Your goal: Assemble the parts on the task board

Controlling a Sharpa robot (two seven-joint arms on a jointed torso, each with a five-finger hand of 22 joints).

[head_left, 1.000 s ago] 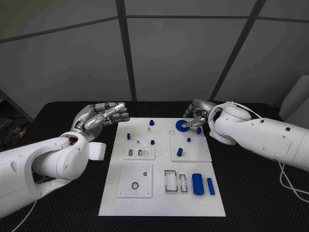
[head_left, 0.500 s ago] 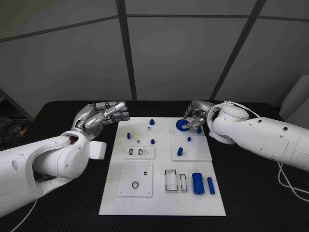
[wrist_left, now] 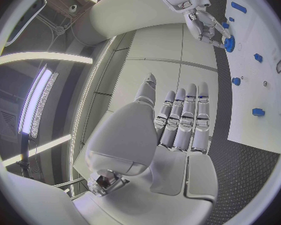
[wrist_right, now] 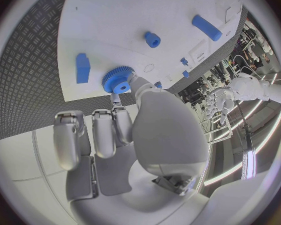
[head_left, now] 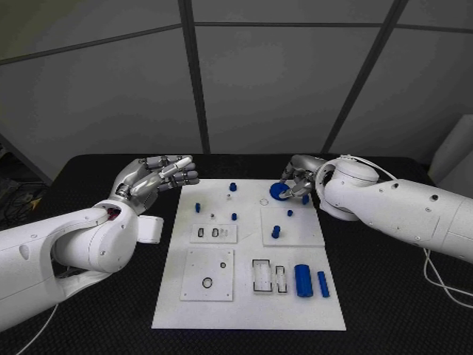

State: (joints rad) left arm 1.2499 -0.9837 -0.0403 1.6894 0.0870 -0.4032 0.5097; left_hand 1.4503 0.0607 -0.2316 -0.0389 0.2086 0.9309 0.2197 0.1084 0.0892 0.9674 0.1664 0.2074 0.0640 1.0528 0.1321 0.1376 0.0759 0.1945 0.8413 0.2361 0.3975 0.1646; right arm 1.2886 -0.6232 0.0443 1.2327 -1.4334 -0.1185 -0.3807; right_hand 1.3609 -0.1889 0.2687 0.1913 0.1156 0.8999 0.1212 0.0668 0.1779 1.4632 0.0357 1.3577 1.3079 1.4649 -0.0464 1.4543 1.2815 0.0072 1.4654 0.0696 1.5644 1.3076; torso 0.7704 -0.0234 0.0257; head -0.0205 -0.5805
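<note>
— One gear [head_left: 279, 191] near the board's [head_left: 247, 314] far edge, pinched in the right hand's [head_left: 297, 176] fingers [wrist_right: 119, 119]?
— Yes. Left hand [head_left: 157, 177] idle, fingers nearly straight, holding nothing. Next, I judge: seat the gear squarely on its peg.

One task board [head_left: 247, 310]; one blue gear [head_left: 279, 191]; two large blue cylinders [head_left: 303, 281] [head_left: 323, 284]; two robot hands [head_left: 160, 177] [head_left: 298, 177].

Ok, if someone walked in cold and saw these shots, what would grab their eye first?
Probably the right hand at the far right corner of the white task board, pinching a blue toothed gear between its fingertips. Next, the left hand raised off the board's far left corner, holding nothing, and the two blue bars lying near the board's right edge.
</note>
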